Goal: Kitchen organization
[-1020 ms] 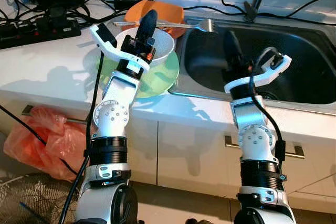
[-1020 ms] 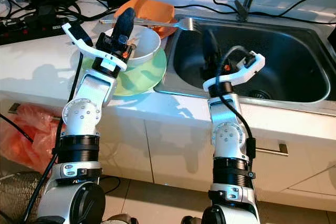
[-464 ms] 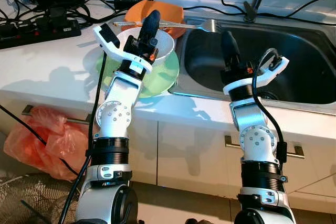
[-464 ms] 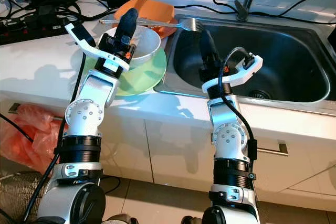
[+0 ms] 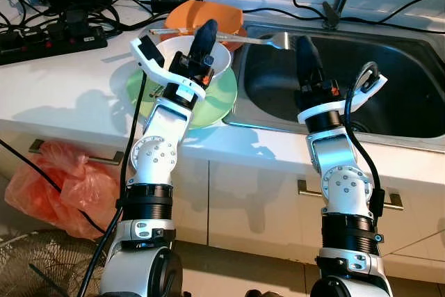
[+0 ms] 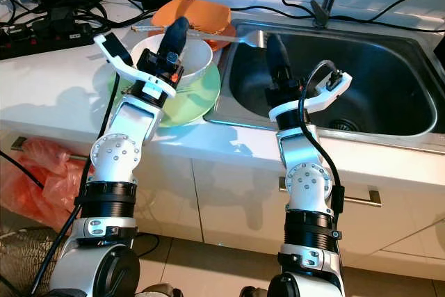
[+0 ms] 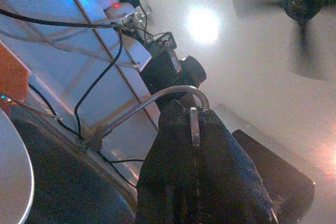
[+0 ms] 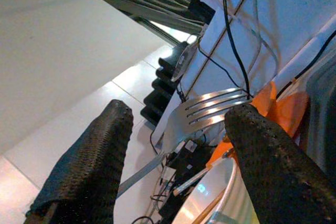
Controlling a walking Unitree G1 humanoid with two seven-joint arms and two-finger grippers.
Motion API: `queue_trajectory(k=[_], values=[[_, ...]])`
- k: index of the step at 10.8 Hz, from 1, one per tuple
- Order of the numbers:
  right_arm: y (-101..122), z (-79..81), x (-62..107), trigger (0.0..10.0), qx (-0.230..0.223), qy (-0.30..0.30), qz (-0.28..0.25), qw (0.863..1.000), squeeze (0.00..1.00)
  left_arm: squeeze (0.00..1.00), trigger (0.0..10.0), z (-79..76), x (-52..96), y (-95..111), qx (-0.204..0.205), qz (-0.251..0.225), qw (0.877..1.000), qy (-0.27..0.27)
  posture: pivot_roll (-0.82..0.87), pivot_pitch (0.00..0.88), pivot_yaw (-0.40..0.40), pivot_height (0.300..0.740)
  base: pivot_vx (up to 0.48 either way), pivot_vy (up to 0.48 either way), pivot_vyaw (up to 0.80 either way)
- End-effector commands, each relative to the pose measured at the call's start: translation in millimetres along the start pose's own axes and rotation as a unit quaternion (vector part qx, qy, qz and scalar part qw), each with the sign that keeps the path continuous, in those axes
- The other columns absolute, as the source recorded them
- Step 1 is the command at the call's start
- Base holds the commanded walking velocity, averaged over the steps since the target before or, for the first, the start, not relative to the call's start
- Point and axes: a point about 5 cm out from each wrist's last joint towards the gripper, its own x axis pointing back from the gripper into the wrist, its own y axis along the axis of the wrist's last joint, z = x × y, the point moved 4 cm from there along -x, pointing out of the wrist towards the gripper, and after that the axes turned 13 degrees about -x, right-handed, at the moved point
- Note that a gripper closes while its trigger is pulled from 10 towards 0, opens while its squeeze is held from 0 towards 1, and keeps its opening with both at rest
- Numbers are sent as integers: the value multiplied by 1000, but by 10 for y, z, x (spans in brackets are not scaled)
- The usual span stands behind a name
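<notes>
- The left pincer (image 5: 206, 31), fingers pressed shut on a fork (image 5: 277, 39), holds it over the white bowl (image 5: 221, 60) on the worktop (image 5: 69, 81).
- The right pincer (image 8: 173, 145), wide open and empty, hangs above the sink (image 5: 389, 81); the handover likely comes next, needing its fingers closed around the tines.

The left gripper (image 5: 206, 30) hides the middle of the fork (image 5: 272, 38) handle and part of the white bowl (image 5: 221, 60). The bowl covers much of the green plate (image 5: 221, 99). Behind the bowl, the orange dish (image 5: 221, 13) is half hidden.
</notes>
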Motion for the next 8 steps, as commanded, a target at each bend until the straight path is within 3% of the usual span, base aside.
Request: queue_trajectory(k=[1, 8], values=[[3, 24, 29, 10000, -5, 6, -1, 1000, 0, 0, 10000, -207, 5, -383, 81, 7, 997, -13, 147, 72, -9, 740, 0, 0, 0], [-15, 10, 30, 10000, -8, 3, 5, 1000, 0, 0, 10000, -308, -6, -459, 79, 27, 996, -34, 149, 70, -9, 740, 0, 0, 0]])
